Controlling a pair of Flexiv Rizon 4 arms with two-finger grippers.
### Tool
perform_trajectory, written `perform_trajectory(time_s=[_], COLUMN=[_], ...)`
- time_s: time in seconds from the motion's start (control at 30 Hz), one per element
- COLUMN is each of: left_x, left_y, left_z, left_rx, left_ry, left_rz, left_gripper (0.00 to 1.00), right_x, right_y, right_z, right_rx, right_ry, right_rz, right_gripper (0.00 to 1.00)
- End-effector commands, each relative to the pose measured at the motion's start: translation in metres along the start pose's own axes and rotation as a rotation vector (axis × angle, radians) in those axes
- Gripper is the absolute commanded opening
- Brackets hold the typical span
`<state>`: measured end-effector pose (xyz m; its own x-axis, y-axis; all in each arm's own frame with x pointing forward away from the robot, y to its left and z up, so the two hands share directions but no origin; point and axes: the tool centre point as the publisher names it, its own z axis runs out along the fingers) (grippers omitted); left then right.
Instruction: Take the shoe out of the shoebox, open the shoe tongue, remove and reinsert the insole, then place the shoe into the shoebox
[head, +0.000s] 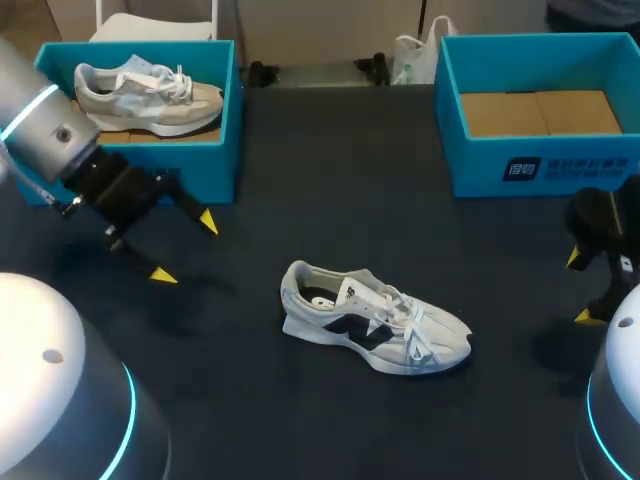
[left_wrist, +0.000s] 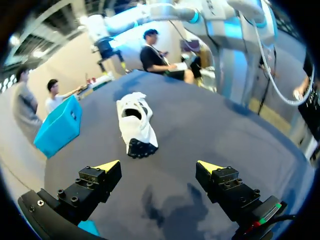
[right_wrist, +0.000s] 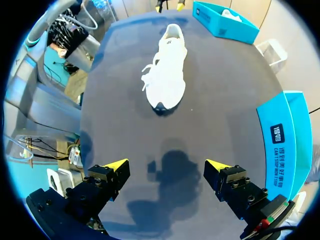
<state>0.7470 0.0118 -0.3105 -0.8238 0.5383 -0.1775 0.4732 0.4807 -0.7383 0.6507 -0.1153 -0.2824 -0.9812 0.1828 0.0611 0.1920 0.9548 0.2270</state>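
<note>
A white shoe (head: 375, 318) with a dark side logo lies on its sole in the middle of the dark table, toe to the right. In the left wrist view the shoe (left_wrist: 136, 125) shows its heel ahead of my left gripper (left_wrist: 159, 166). That left gripper (head: 185, 248) hangs open and empty, well left of the shoe. My right gripper (head: 579, 288) stands open and empty at the table's right edge. From the right gripper (right_wrist: 165, 164) the shoe (right_wrist: 167, 70) lies ahead, toe first. The empty blue shoebox (head: 500, 165) stands at the back right.
A second blue shoebox (head: 215, 165) at the back left holds another pale shoe (head: 150, 95). In the right wrist view the empty shoebox (right_wrist: 285, 140) is close beside the gripper. Open tabletop surrounds the middle shoe.
</note>
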Motion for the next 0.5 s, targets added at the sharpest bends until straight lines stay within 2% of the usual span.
perform_trajectory(time_s=[0.03,0.13,0.2,0.27,0.3,0.43,0.5], left_x=[-0.002,-0.008,-0.01,-0.009,-0.009,-0.004,-0.002], left_y=[0.007,0.018,0.033,0.044,0.05,0.054,0.053], left_z=[0.001,0.007,0.013,0.017,0.019,0.026,0.026], left_rx=[0.131,0.137,0.249,0.306,0.363,0.488,0.5], left_ry=[-0.01,-0.039,-0.05,-0.073,-0.09,-0.124,-0.114], left_rz=[-0.089,-0.123,-0.153,-0.169,-0.182,-0.204,-0.198], left_gripper=[1.0,1.0,1.0,1.0,1.0,1.0,1.0], right_x=[0.001,0.001,0.001,0.001,0.001,0.001,0.001], right_y=[0.0,0.0,0.0,0.0,0.0,0.0,0.0], right_z=[0.001,0.001,0.001,0.001,0.001,0.001,0.001], right_rx=[0.003,0.003,0.003,0.003,0.003,0.003,0.003], right_ry=[-0.003,-0.003,-0.003,-0.003,-0.003,-0.003,-0.003], right_rz=[0.001,0.001,0.001,0.001,0.001,0.001,0.001], right_gripper=[1.0,1.0,1.0,1.0,1.0,1.0,1.0])
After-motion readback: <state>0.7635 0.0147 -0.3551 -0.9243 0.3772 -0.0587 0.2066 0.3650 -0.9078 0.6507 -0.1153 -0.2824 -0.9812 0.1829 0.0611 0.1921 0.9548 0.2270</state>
